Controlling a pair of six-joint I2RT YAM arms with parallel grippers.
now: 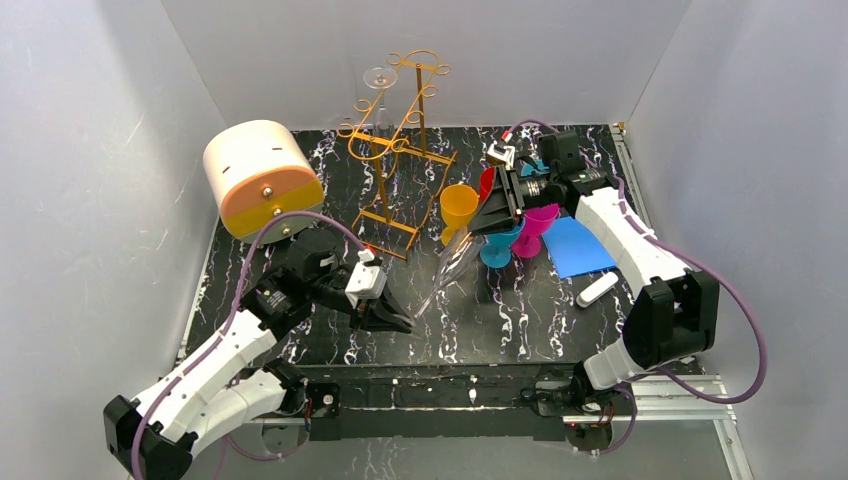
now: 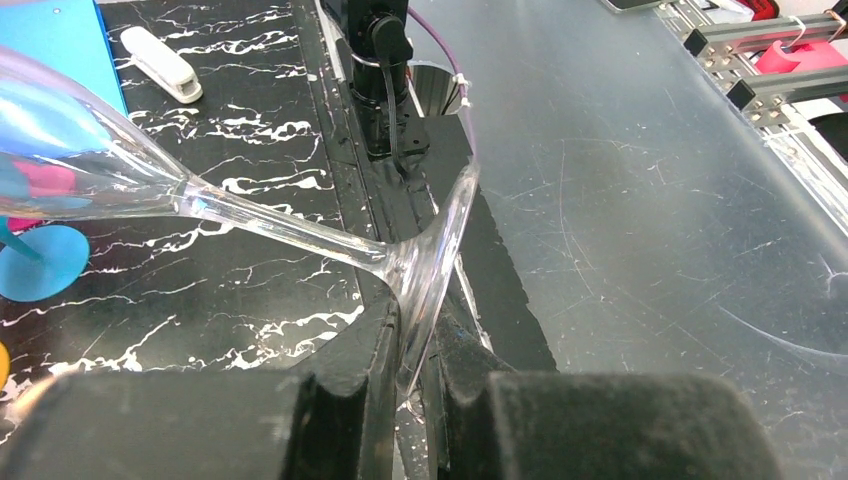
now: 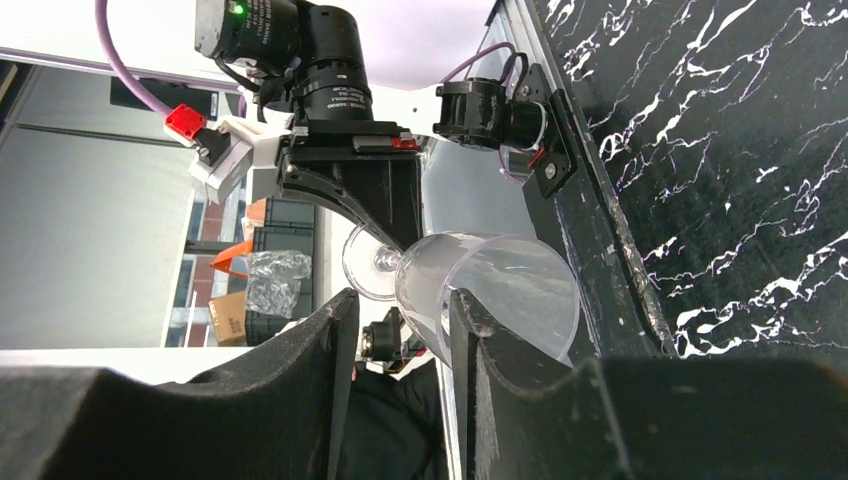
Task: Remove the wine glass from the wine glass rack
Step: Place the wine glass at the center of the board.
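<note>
A clear wine glass point(image 1: 447, 268) hangs tilted in the air between my two grippers, off the golden wire rack point(image 1: 400, 150) behind it. My left gripper point(image 1: 398, 322) is shut on the glass's foot, which stands edge-on between its fingers in the left wrist view point(image 2: 415, 340); the stem point(image 2: 280, 225) runs up to the left. My right gripper point(image 1: 487, 222) is at the bowl's mouth, jaws apart. In the right wrist view point(image 3: 400, 310) its right finger point(image 3: 465, 340) lies against the bowl point(image 3: 500, 290). A second clear glass point(image 1: 378, 78) hangs at the rack's top.
A cream-and-orange cylindrical box point(image 1: 262, 178) stands at the back left. A yellow cup point(image 1: 459, 205), a red cup point(image 1: 487, 180), a blue glass point(image 1: 497, 250) and a magenta glass point(image 1: 538, 222) crowd under the right gripper. A blue sheet point(image 1: 578, 245) and a white object point(image 1: 597, 288) lie to the right.
</note>
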